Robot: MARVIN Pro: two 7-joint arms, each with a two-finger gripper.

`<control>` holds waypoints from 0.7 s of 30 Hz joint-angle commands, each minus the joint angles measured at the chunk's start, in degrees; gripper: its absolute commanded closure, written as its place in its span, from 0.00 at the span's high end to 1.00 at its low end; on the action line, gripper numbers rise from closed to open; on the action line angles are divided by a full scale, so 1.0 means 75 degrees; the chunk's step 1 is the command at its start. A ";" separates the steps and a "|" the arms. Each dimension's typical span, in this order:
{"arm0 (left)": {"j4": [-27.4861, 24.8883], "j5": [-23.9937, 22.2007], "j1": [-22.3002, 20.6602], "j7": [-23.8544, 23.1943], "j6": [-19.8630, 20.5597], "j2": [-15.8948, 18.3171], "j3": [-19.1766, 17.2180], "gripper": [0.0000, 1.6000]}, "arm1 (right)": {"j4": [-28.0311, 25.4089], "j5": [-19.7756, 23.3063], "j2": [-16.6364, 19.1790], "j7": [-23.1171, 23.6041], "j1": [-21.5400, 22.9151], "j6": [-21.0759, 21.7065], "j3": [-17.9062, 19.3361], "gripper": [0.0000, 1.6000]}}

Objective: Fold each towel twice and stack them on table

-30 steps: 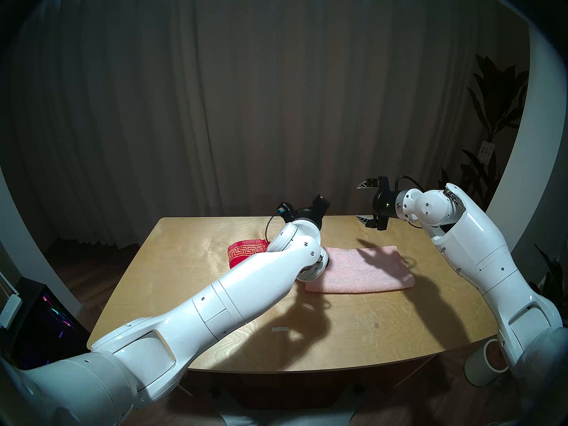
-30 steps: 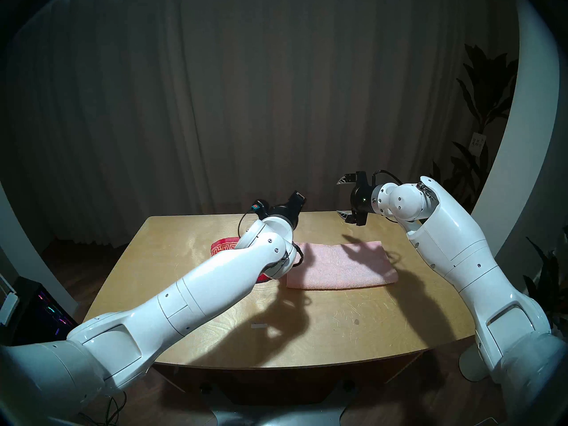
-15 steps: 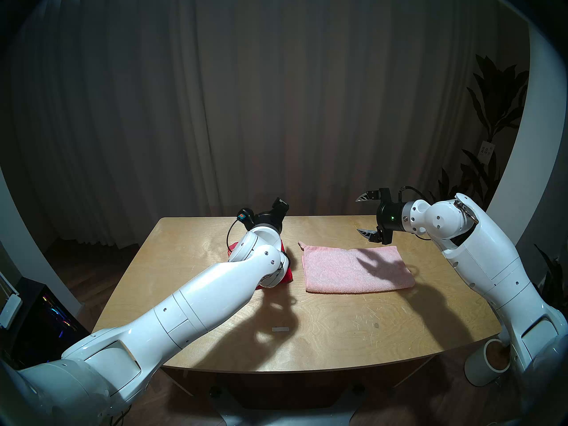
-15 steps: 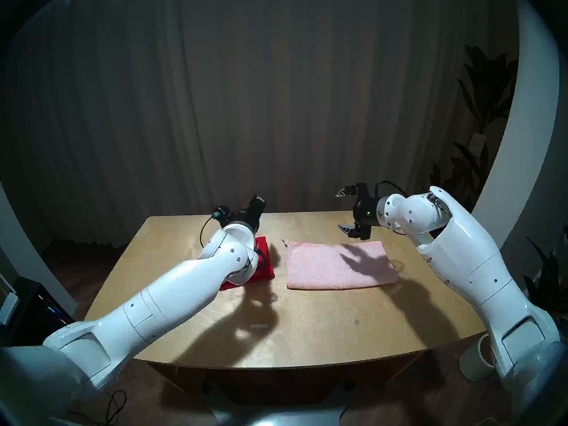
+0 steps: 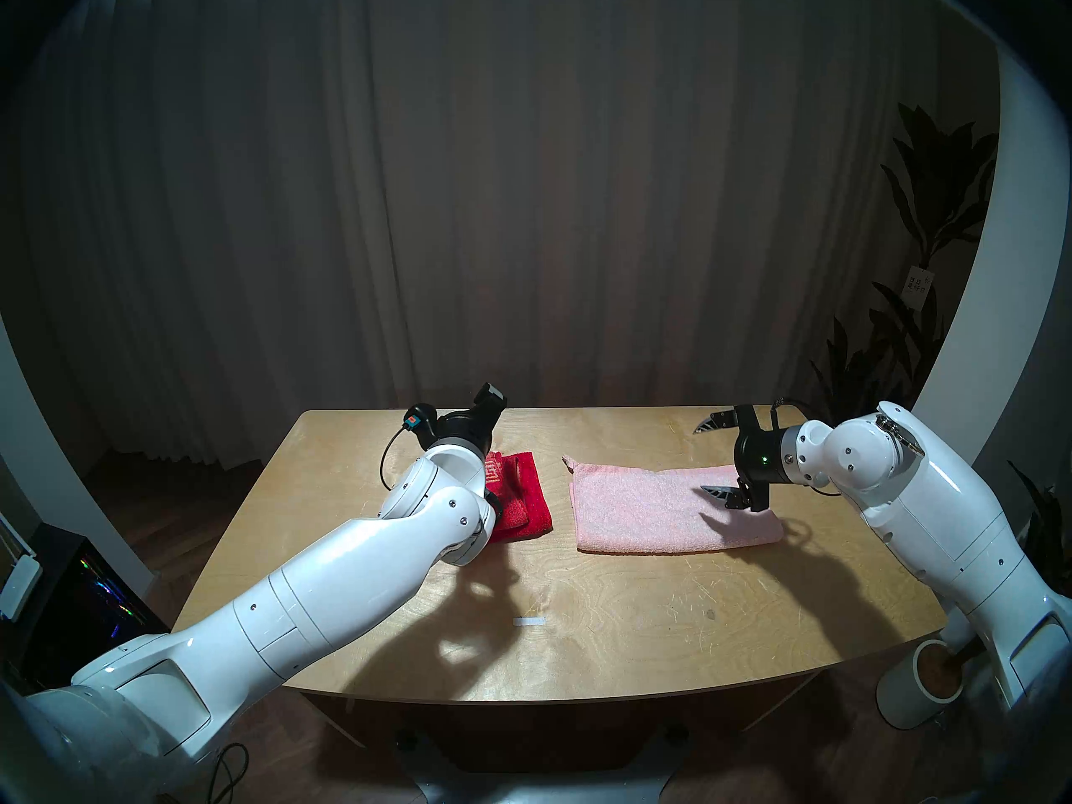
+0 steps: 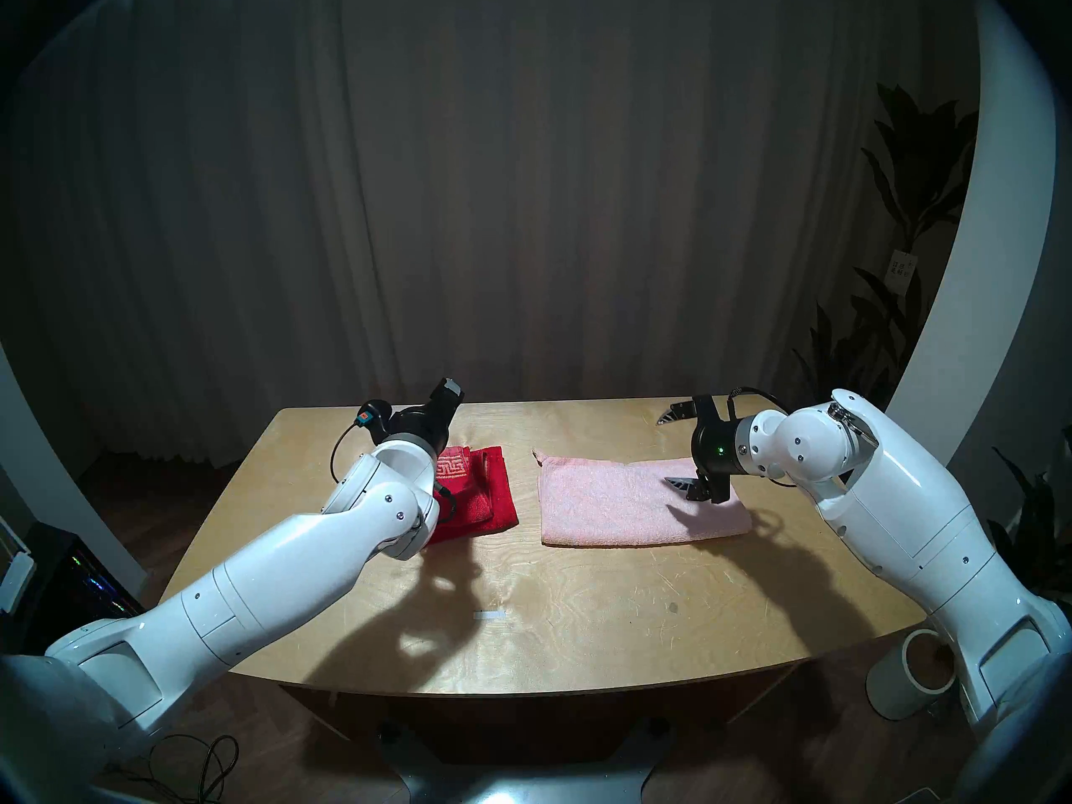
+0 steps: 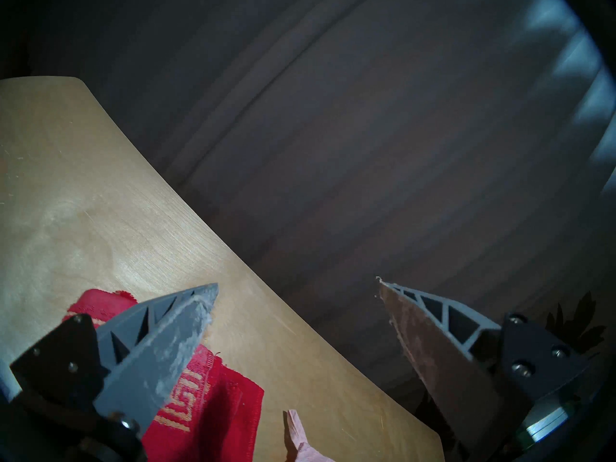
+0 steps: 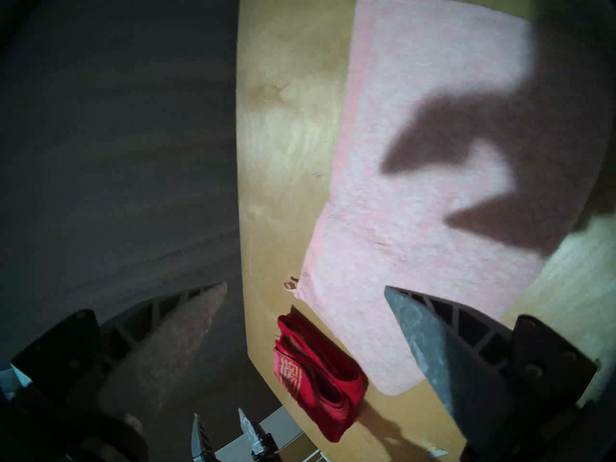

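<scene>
Both pincers spread and empty, 1 fold left on the pink cloth.

The bright red terry towel with gold key border (image 5: 522, 498) lies folded small on the light plywood tabletop (image 5: 609, 600), beside my left pincer (image 7: 296, 284). The pale pink terry towel (image 5: 649, 510), a long strip, lies close beside it. My right pincer (image 5: 714, 457) hovers over its right end: I'd pinch both layers at that edge and carry them across evenly.

Head pair high; wrists close, shared table (image 5: 580, 611).
</scene>
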 commanded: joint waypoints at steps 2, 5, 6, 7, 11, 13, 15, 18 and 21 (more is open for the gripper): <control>-0.0495 0.0172 0.0204 -0.0320 -0.0006 0.0703 -0.0088 1.00 | -0.0323 0.0081 0.0647 -0.0026 -0.0511 -0.0160 0.0331 1.00; -0.0586 0.0186 0.0260 -0.0383 -0.0004 0.0805 -0.0085 1.00 | -0.0410 0.0088 0.0775 -0.0035 -0.0555 -0.0190 0.0427 1.00; -0.0650 0.0197 0.0307 -0.0430 -0.0005 0.0882 -0.0082 1.00 | -0.0491 0.0082 0.0888 -0.0045 -0.0611 -0.0215 0.0499 1.00; -0.0650 0.0197 0.0307 -0.0430 -0.0005 0.0882 -0.0082 1.00 | -0.0491 0.0082 0.0888 -0.0045 -0.0611 -0.0215 0.0499 1.00; -0.0838 0.0224 0.0459 -0.0574 0.0002 0.1114 -0.0066 1.00 | -0.0687 0.0072 0.1170 -0.0049 -0.0834 -0.0310 0.0661 1.00; -0.0924 0.0237 0.0528 -0.0647 0.0013 0.1210 -0.0047 1.00 | -0.0781 0.0039 0.1297 -0.0057 -0.0943 -0.0348 0.0703 1.00; -0.1023 0.0250 0.0599 -0.0730 0.0022 0.1316 -0.0028 1.00 | -0.0910 0.0028 0.1416 -0.0062 -0.1069 -0.0379 0.0738 1.00; -0.1128 0.0258 0.0690 -0.0827 0.0033 0.1450 -0.0011 1.00 | -0.1027 0.0009 0.1603 -0.0071 -0.1290 -0.0445 0.0774 1.00; -0.1219 0.0256 0.0779 -0.0912 0.0036 0.1563 0.0000 1.00 | -0.1141 -0.0027 0.1758 -0.0058 -0.1504 -0.0529 0.0802 1.00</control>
